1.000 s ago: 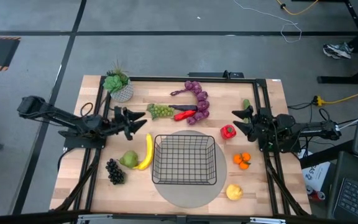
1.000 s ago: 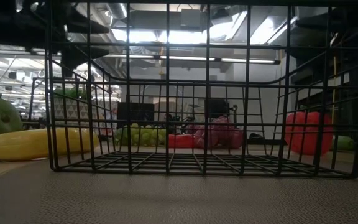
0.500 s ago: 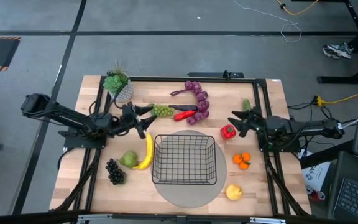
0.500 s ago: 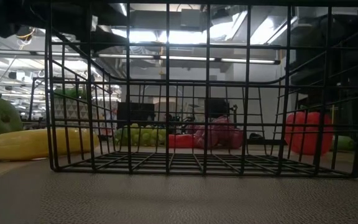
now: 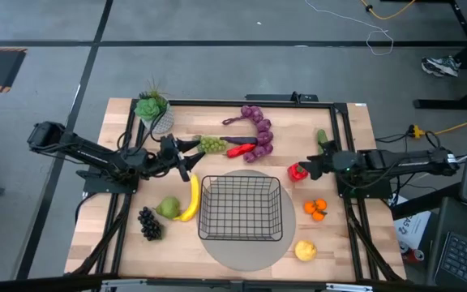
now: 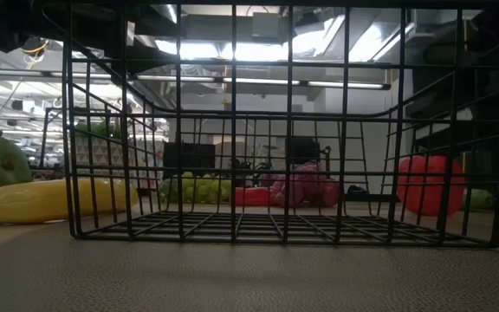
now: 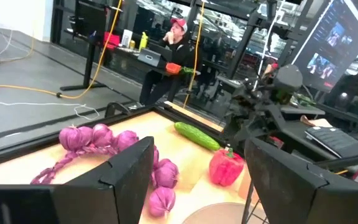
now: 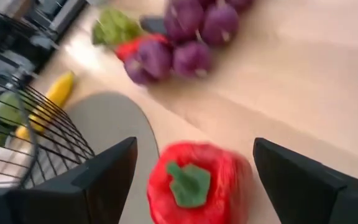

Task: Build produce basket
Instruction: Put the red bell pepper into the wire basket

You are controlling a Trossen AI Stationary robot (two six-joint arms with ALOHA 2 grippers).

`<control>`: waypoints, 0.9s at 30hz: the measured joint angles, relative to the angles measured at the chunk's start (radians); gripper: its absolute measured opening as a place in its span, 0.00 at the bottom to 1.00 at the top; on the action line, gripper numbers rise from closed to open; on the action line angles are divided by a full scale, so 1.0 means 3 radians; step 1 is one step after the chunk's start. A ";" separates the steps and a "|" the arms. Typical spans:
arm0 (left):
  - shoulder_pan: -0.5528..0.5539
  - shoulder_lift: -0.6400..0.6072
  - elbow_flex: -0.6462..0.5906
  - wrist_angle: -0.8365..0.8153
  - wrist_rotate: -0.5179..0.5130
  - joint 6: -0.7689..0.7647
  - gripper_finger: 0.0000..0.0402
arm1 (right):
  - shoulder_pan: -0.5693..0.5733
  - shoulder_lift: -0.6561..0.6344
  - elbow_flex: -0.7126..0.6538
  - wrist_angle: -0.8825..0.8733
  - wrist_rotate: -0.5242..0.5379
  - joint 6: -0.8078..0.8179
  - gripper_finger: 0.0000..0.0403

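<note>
The black wire basket (image 5: 242, 208) stands on a round grey mat (image 5: 243, 253) at the table's near middle. Around it lie the produce: banana (image 5: 191, 199), pear (image 5: 169, 208), dark grapes (image 5: 149, 223), green grapes (image 5: 211, 144), long red pepper (image 5: 240, 150), purple onions (image 5: 259, 130), cucumber (image 5: 322, 137), orange pieces (image 5: 316, 209), lemon (image 5: 305, 251). My left gripper (image 5: 191, 156) is open just left of the green grapes. My right gripper (image 8: 194, 146) is open, tipped down, with the red bell pepper (image 8: 197, 180) between its fingers, apart from both.
A potted succulent (image 5: 154, 111) stands at the far left corner. Black frame rails (image 5: 128, 203) run along the table's left, right and far sides. Beyond the table, the left wrist view shows a person (image 7: 176, 37) at a desk.
My left gripper has gone toward the table's right, up to the green grapes, then kept still. My right gripper has rolled and tipped downward over the red bell pepper, shifting slightly toward the table's left. Both stay open; no produce has moved.
</note>
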 joint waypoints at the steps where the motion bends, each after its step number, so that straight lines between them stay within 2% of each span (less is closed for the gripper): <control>1: -0.0010 0.0000 0.0000 -0.0001 0.0000 -0.0001 0.62 | 0.0000 0.0077 0.0000 -0.0001 -0.0050 0.0065 0.80; 11: -0.0073 0.0000 0.0000 0.0000 0.0000 -0.0003 0.62 | 0.0000 0.0697 0.0106 0.0088 -0.0129 0.0130 0.80; 16: -0.0073 0.0000 0.0000 -0.0007 -0.0001 0.0000 0.62 | 0.0000 0.0865 0.0455 -0.0009 -0.0117 -0.0136 0.80; 19: -0.0073 0.0000 0.0000 -0.0014 -0.0001 0.0000 0.62 | 0.0000 0.0980 0.0729 -0.0277 -0.0136 -0.0356 0.80; 23: -0.0073 0.0000 0.0000 -0.0016 0.0000 0.0017 0.62 | 0.0030 0.1145 0.1047 -0.0649 -0.0386 -0.0757 0.80; 27: -0.0073 0.0000 0.0000 -0.0018 -0.0001 0.0027 0.62 | 0.0087 0.1278 0.1141 -0.0685 -0.0437 -0.0798 0.80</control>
